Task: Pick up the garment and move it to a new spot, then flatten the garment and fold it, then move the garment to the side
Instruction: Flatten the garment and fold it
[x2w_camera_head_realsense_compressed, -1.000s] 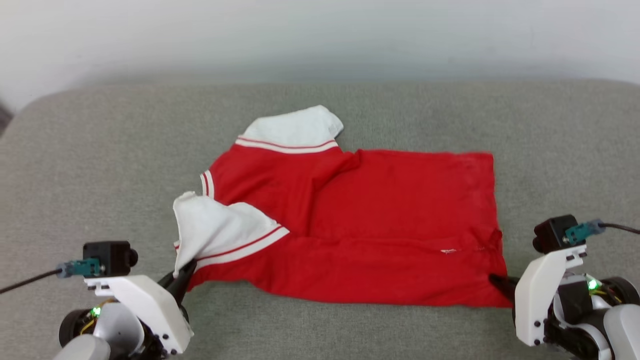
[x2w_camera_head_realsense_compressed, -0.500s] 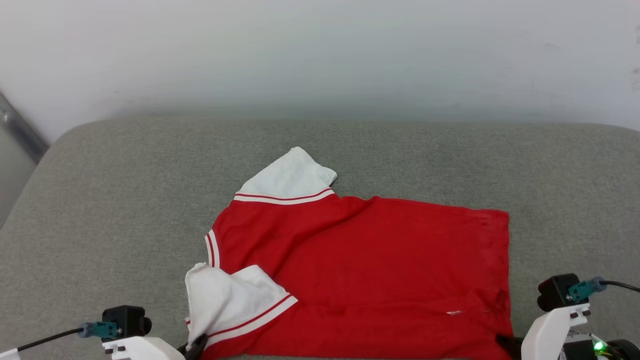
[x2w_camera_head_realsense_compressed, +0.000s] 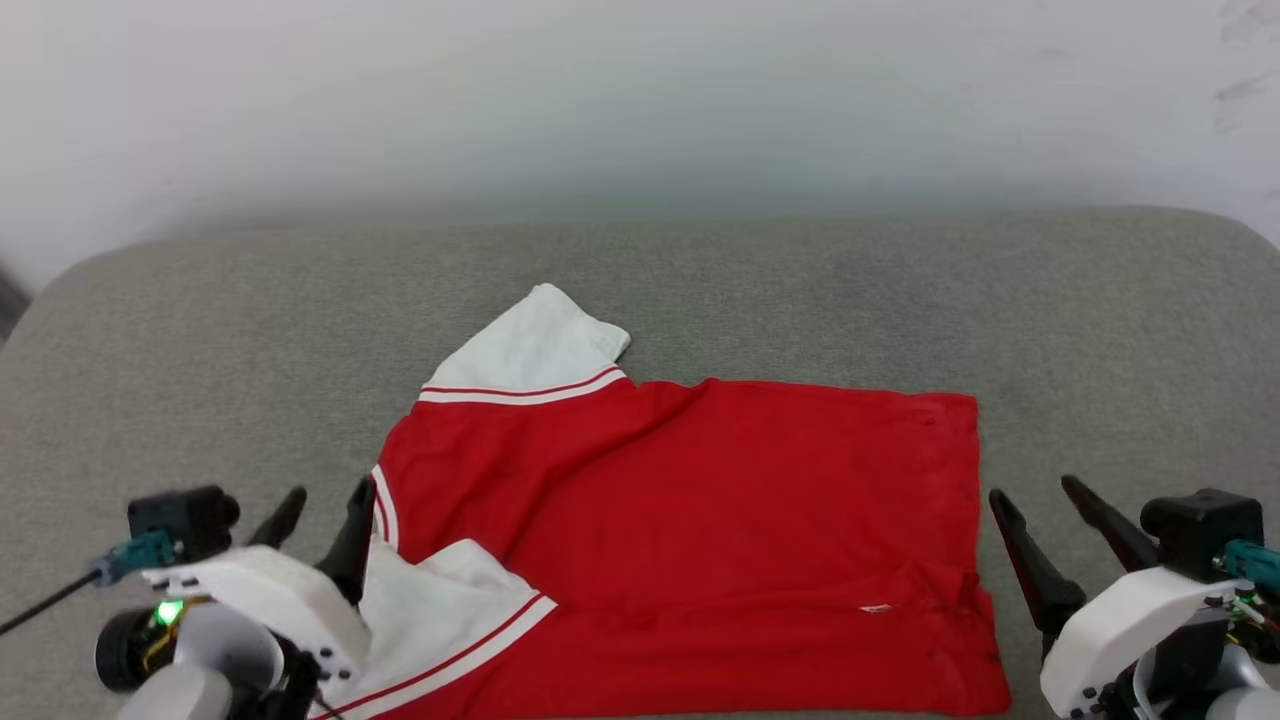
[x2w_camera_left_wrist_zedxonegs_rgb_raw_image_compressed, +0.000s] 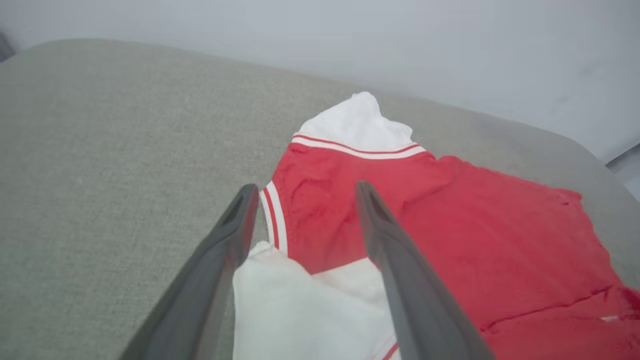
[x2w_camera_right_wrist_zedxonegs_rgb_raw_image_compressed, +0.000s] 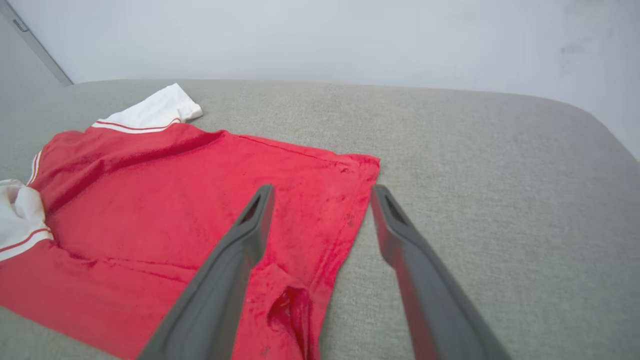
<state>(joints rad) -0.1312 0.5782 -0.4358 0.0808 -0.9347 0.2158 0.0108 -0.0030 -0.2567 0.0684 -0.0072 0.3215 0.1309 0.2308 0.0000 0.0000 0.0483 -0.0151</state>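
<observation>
The red garment (x2w_camera_head_realsense_compressed: 700, 520) lies spread on the grey cushion, collar end to the left and hem to the right. One white sleeve (x2w_camera_head_realsense_compressed: 525, 350) points to the far side. The other white sleeve (x2w_camera_head_realsense_compressed: 430, 610) is folded over the near left corner. No numerals show. My left gripper (x2w_camera_head_realsense_compressed: 325, 505) is open and empty, raised just off the collar edge (x2w_camera_left_wrist_zedxonegs_rgb_raw_image_compressed: 272, 215) above the near sleeve (x2w_camera_left_wrist_zedxonegs_rgb_raw_image_compressed: 300, 310). My right gripper (x2w_camera_head_realsense_compressed: 1035, 500) is open and empty beside the hem's near right corner (x2w_camera_right_wrist_zedxonegs_rgb_raw_image_compressed: 295, 310), one finger over the red cloth (x2w_camera_right_wrist_zedxonegs_rgb_raw_image_compressed: 175, 200).
The grey upholstered surface (x2w_camera_head_realsense_compressed: 800, 290) extends well beyond the garment on the far, left and right sides. A pale wall (x2w_camera_head_realsense_compressed: 640, 90) rises behind it. The cushion's rounded corners show at far left (x2w_camera_head_realsense_compressed: 60, 290) and far right (x2w_camera_head_realsense_compressed: 1240, 230).
Both grippers have let go of the garment's near corners, opened and lifted. The garment now rests on the cushion. The head camera shifted, so the whole scene sits differently.
</observation>
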